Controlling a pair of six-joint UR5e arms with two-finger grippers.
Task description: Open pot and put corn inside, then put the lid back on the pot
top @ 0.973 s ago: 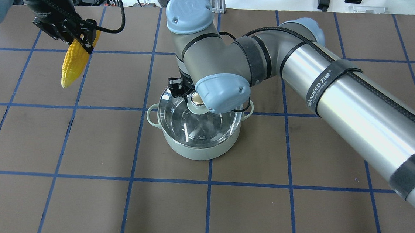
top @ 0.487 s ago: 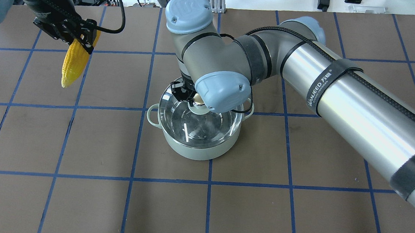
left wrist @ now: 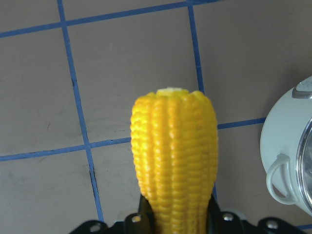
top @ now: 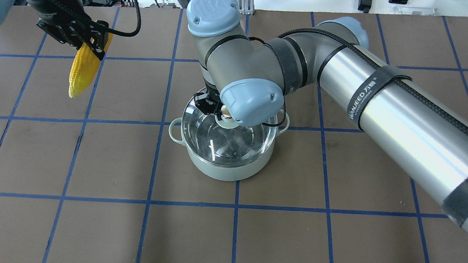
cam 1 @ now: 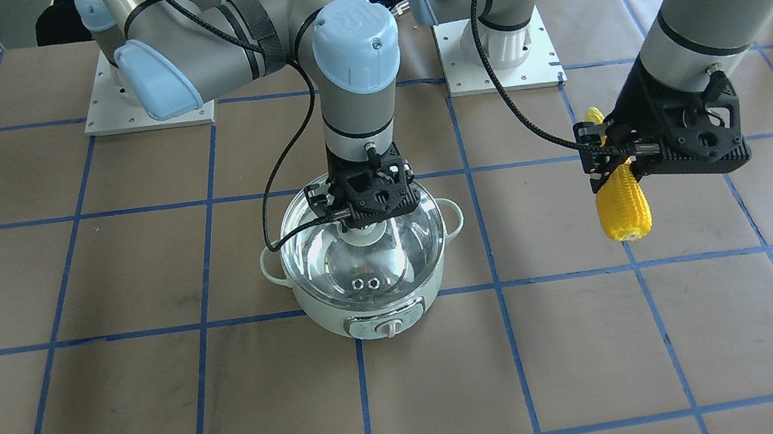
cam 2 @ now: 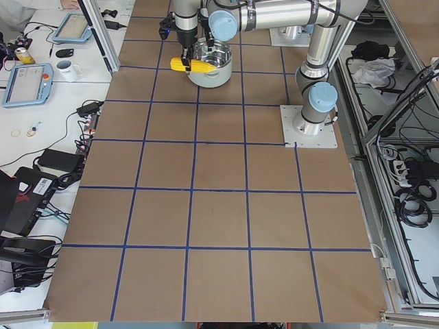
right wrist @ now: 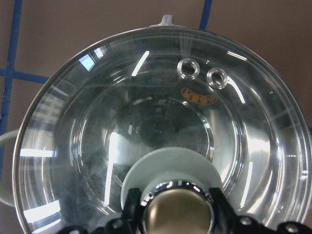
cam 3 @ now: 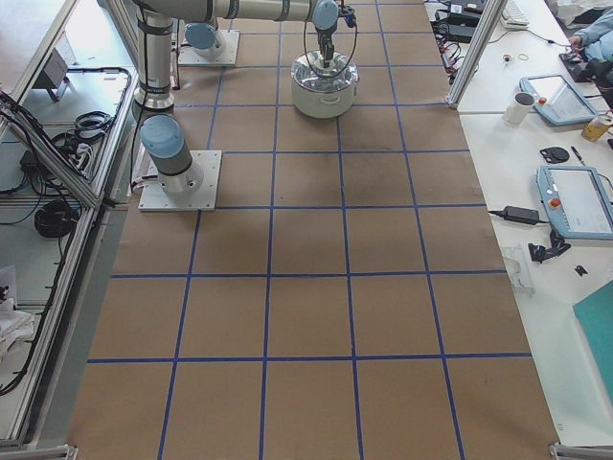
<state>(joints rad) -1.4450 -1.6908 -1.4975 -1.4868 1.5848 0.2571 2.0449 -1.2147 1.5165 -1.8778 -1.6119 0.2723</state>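
Right gripper [cam 1: 364, 209] clamped on the knob — pot not yet open

Its fingers press either side of the knob [right wrist: 176, 214]; the lid [cam 1: 332, 254] appears seated on the pot [cam 1: 377, 319], whose steel inside looks empty through the glass; left gripper [top: 93, 47] is closed round the corn [top: 80, 73], held in the air well apart from the pot — so the pick-up is done; lifting, loading and re-covering are left.
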